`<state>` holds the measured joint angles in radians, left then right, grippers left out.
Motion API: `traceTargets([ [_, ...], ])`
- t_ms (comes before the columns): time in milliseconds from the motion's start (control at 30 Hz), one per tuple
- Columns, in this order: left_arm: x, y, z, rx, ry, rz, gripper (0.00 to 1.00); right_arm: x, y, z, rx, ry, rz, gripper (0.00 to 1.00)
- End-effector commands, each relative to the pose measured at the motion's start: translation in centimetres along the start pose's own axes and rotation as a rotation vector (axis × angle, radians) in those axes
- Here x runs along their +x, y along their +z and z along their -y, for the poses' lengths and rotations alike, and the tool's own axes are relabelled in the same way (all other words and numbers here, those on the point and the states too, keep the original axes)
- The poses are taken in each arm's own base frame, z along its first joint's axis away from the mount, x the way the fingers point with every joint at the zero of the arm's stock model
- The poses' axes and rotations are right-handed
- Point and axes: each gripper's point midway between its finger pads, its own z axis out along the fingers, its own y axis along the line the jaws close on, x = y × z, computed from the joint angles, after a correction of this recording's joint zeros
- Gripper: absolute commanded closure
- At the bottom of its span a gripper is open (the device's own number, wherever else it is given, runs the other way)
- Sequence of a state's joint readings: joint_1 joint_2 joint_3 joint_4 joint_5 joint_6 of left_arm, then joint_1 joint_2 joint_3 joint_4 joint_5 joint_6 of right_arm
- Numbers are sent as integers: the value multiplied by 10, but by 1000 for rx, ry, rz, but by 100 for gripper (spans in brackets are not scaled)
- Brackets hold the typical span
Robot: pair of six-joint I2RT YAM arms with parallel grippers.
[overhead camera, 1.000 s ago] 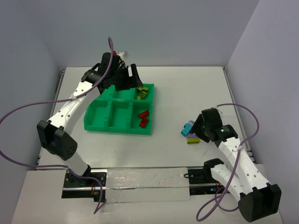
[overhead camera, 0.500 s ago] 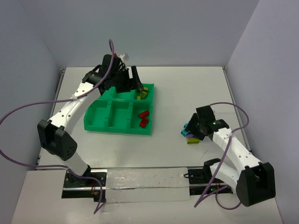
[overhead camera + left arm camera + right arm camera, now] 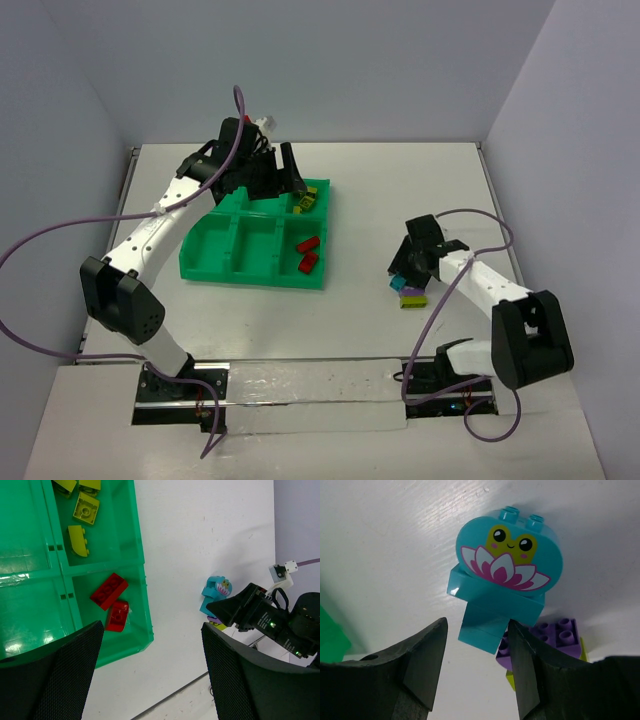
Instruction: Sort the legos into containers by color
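Straddling cyan lego [image 3: 502, 580], mid-frame, with right gripper [image 3: 477, 672] half open, nothing clamped yet. Off-centre, so might flick it or drag purple lego [image 3: 560, 637] along. Left gripper [image 3: 150, 675] wide, empty over tray [image 3: 142, 605].

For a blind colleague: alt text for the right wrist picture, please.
The right hand straddles the lower end of a cyan lego printed with a smiling face and pink flower. A purple lego lies beside it on the white table.

R claw [image 3: 405, 267] prob. over cyan lego [image 3: 397, 285]
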<state>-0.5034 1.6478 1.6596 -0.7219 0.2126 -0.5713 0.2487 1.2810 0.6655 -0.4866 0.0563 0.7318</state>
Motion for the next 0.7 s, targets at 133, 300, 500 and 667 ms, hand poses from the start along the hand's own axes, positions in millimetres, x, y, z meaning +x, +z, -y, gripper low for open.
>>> traceTargets([
  [133,-13,-6,9,13,22,51,14,-29,10,-29,62,-104,110,39],
  [300,-12,-6,6,0,29,45,14,-28,12,-47,83,-199,140,47],
  [500,-13,-5,2,-25,35,47,13,-33,7,-58,160,-306,210,81],
  [667,-17,-4,0,-42,39,55,14,-19,-2,-88,1,-382,153,77],
])
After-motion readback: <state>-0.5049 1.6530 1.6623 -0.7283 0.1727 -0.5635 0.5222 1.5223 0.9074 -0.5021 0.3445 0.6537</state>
